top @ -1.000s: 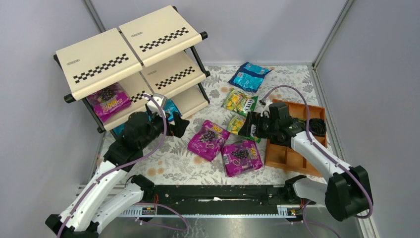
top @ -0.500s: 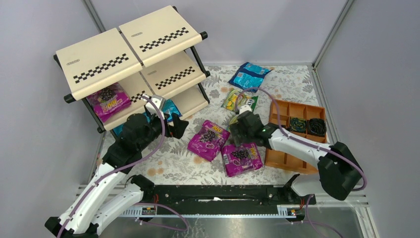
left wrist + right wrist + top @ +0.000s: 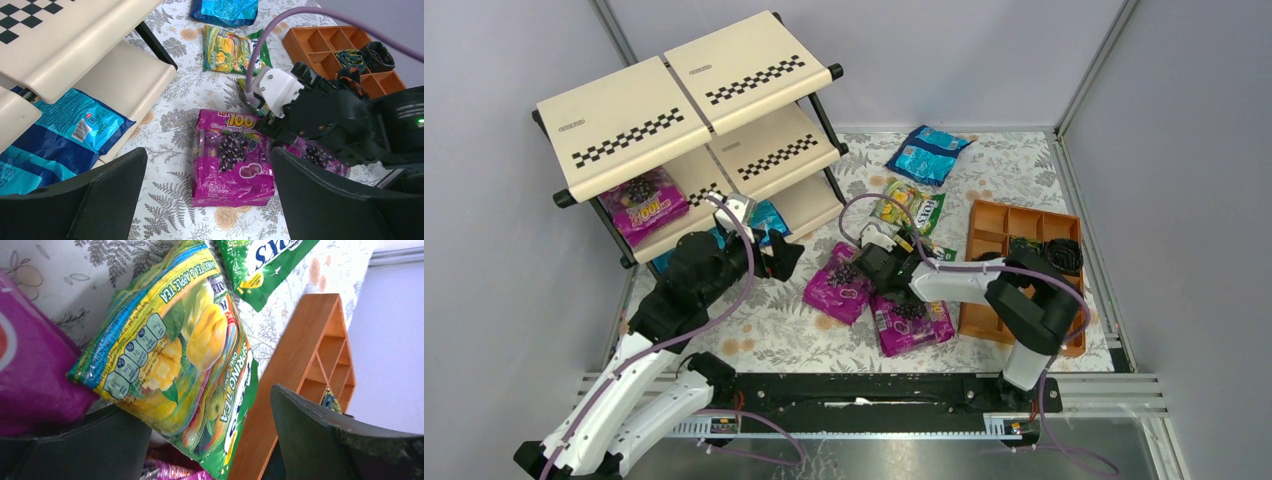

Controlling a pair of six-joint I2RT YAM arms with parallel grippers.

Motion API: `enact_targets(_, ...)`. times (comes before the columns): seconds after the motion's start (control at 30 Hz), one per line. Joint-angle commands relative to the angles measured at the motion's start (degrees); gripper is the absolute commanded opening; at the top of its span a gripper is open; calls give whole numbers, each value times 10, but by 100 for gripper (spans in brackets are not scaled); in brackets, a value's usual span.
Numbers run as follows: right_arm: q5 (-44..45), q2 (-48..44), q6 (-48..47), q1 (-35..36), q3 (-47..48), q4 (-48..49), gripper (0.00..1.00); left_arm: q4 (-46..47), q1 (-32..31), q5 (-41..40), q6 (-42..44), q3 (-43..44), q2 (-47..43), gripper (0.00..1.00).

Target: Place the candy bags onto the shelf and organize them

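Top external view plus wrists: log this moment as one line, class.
left gripper: open, empty, near shelf | right gripper: open over green-yellow bag | magenta bag: on shelf

My left arm (image 3: pixel 629 375) and right arm (image 3: pixel 954 282) are smooth white shells joined by chunky black housings. A lilac cable (image 3: pixel 256 52) loops loose from each wrist, and my right wrist carries a rounded white block (image 3: pixel 275 87) and a small green light (image 3: pixel 419 120). My fingers (image 3: pixel 95 200) are broad, matte black wedges.
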Motion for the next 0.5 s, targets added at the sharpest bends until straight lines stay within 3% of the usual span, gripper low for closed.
enact_targets(0.0,81,52,-38,4,30,41,88,31,0,6,0,-7,-12,99)
enact_targets(0.23,103,125,-59,4,49,92,68,34,0,11,-1,-9,-19,99)
enact_targets(0.47,140,119,-67,9,29,145,48,37,0,13,-3,-13,-20,99)
